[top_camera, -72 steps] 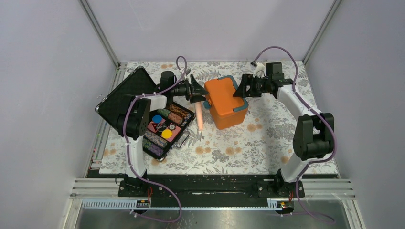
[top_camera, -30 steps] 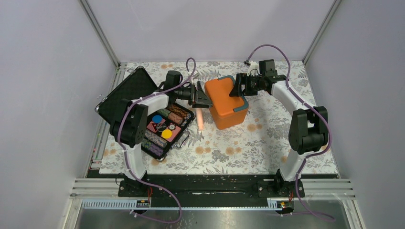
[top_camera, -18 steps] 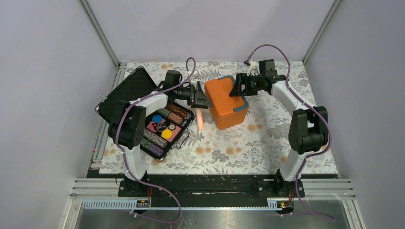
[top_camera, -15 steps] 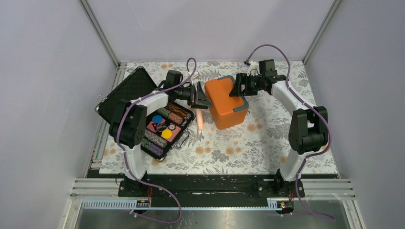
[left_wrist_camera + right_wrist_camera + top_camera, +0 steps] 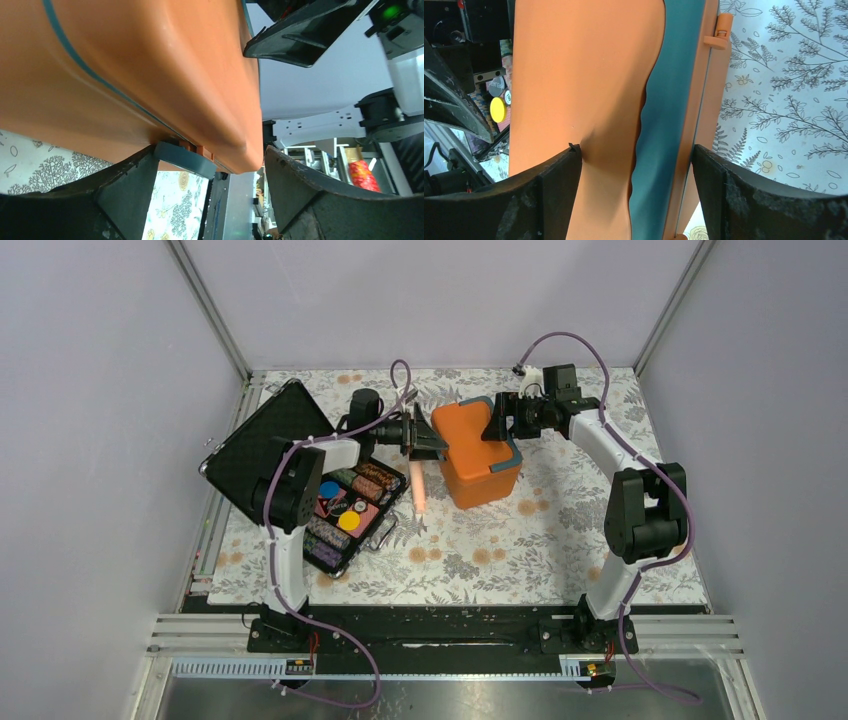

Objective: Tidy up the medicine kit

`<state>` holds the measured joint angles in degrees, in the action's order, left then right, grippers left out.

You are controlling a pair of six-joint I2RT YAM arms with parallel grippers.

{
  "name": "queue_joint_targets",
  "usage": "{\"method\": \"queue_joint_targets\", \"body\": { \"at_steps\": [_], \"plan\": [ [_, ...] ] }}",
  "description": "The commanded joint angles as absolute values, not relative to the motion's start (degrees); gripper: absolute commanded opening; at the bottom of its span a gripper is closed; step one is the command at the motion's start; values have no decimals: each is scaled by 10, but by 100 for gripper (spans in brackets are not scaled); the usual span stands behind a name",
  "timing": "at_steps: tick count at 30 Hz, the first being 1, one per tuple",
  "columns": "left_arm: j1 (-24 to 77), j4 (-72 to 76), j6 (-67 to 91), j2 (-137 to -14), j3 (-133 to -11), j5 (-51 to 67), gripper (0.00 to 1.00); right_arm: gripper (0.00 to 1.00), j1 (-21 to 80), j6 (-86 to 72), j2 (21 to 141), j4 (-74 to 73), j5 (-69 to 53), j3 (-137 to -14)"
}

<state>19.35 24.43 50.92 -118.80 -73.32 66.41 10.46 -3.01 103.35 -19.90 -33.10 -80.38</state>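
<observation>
Orange plastic medicine kit (image 5: 482, 476), rounded lid (image 5: 463, 427), left claw (image 5: 433, 437) agape, right claw (image 5: 493, 426) agape.

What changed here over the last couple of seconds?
Both arms closed in on the medicine kit: the right gripper moved in to its lid edge, the left gripper came against its left side, then shifted slightly toward the front. Kit, chip case and pink tube stayed put.

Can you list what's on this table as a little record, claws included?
medicine kit: orange box, teal rim, lid down, mid-table
left gripper: open, at the kit's left side
right gripper: open, straddling the lid's right edge
chip case: black, open, left of kit
pinkish stick: lying between case and kit
</observation>
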Motion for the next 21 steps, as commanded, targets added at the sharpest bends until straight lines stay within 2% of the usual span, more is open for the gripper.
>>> {"method": "queue_joint_targets", "body": {
  "at_steps": [1,12,21],
  "plan": [
    [207,495,655,-1202,-751,711,74,85,116,25,1064,-249,-254,-777],
    [199,445,604,-1157,-716,719,57,85,116,32,1070,-249,-253,-780],
    [181,414,575,-1131,-688,724,56,85,116,35,1076,-252,-252,-786]
  ]
}}
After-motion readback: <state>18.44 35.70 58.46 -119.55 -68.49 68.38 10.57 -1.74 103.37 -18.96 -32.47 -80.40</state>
